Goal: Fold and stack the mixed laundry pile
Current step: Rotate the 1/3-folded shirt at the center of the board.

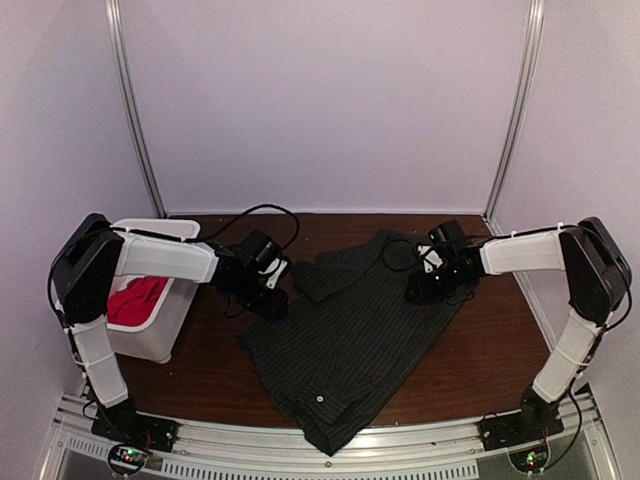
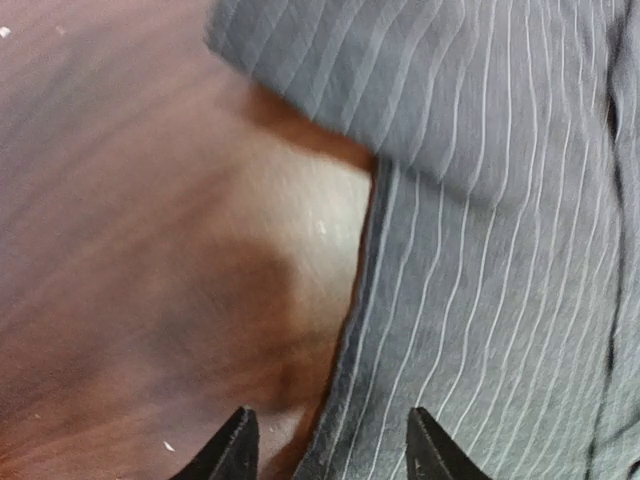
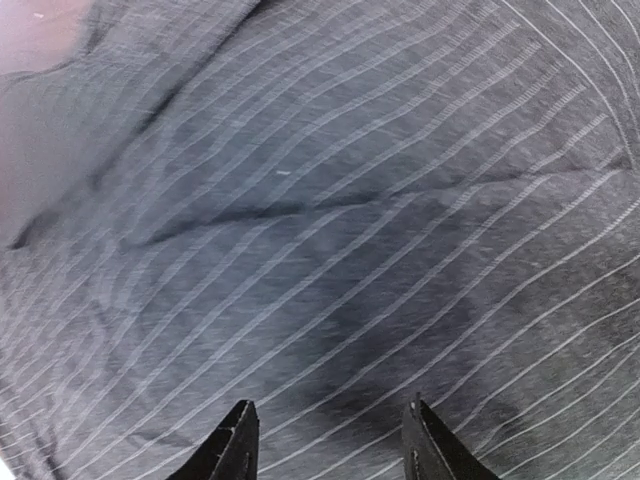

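The dark charcoal pinstriped shirt [image 1: 350, 335] lies spread on the brown table, collar end at the near edge. The red T-shirt [image 1: 137, 298] sits bunched inside the white bin at the left. My left gripper [image 1: 272, 298] is open and empty over the shirt's left edge; in the left wrist view its gripper [image 2: 328, 450] straddles the shirt's hem [image 2: 365, 300], with a sleeve [image 2: 420, 90] beyond. My right gripper [image 1: 418, 290] is open and empty above the shirt's right upper part; the right wrist view shows the gripper [image 3: 330, 445] over striped cloth [image 3: 330, 220].
The white plastic bin [image 1: 160, 335] stands at the table's left edge under my left arm. Bare brown table [image 1: 490, 350] shows to the right of the shirt and at the far side. Black cables [image 1: 265, 213] loop from my arms. White walls enclose the table.
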### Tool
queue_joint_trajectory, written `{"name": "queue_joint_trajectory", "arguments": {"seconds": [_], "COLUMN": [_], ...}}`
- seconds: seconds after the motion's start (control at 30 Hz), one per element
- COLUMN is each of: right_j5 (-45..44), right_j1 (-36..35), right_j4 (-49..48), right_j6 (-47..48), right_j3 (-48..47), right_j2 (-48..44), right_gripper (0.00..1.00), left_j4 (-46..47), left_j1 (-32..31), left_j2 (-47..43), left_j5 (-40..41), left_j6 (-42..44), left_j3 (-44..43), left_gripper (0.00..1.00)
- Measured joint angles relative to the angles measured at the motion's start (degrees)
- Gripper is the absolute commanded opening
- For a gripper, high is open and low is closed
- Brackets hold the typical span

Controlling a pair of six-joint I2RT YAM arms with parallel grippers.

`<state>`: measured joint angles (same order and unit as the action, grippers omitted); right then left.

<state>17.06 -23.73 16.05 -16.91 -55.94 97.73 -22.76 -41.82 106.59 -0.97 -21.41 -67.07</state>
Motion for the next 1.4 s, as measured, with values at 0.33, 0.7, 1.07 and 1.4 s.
{"name": "queue_joint_trajectory", "arguments": {"seconds": [0.33, 0.7, 1.07, 1.4], "right_j5": [-7.3, -5.09, 2.21, 5.79], "right_j1": [0.98, 0.7, -11.91, -25.18], "right_j4": [2.64, -2.93, -9.57, -9.14], "right_j6": [2.54, 2.56, -7.23, -17.7], "right_j3": [-12.74, -0.92, 14.99, 23.91], "right_j2": [12.66, 5.29, -7.04, -16.65], "right_gripper": [0.48, 0.5, 0.52, 0.53], "left_j4": [0.9, -0.28, -4.2, -4.81], "left_j1": [-5.79, -1.25, 4.55, 7.3], "left_j2": [-0.26, 4.59, 15.89, 17.9], "left_j5": [3.43, 8.33, 8.94, 5.62], "left_j6": [0.79, -0.42, 2.08, 4.31], "left_j3": [4.94, -1.2, -18.14, -21.4], "left_gripper": [0.37, 0.25, 0.28, 0.34]}}
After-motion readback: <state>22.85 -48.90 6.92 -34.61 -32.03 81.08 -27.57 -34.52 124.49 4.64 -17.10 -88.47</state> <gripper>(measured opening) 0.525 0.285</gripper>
